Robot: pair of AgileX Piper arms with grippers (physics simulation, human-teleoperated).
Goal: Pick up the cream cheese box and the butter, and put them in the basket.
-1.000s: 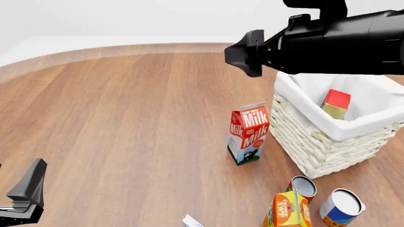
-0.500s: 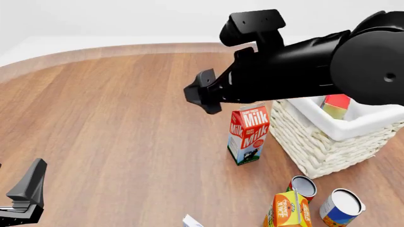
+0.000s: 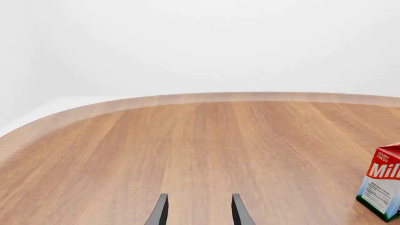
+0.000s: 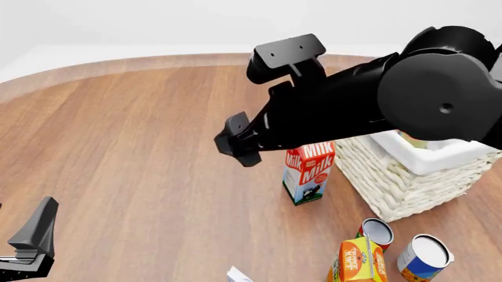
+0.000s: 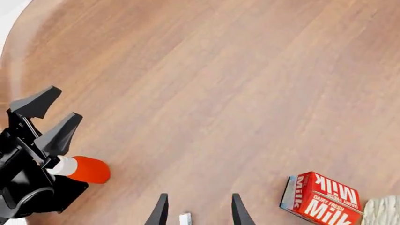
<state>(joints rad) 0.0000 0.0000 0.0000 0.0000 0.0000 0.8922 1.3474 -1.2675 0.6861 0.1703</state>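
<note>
The right gripper [image 5: 196, 211] has its fingers spread with nothing between them, and hangs above the middle of the table [image 4: 141, 153] on its black arm, which crosses in front of the basket [image 4: 408, 182] at the right edge — the butter [image 4: 410, 140] shows only as a sliver inside the liner behind that arm. The left gripper [image 3: 196, 211], also spread and empty, sits low at the near left corner. The milk carton [image 4: 308, 173] stands upright just beside the basket's left wall, while the cream cheese box [image 4: 238, 274] — only a white corner showing — lies at the near edge, left of the orange juice carton [image 4: 357, 261] and two cans [image 4: 424, 257].
</note>
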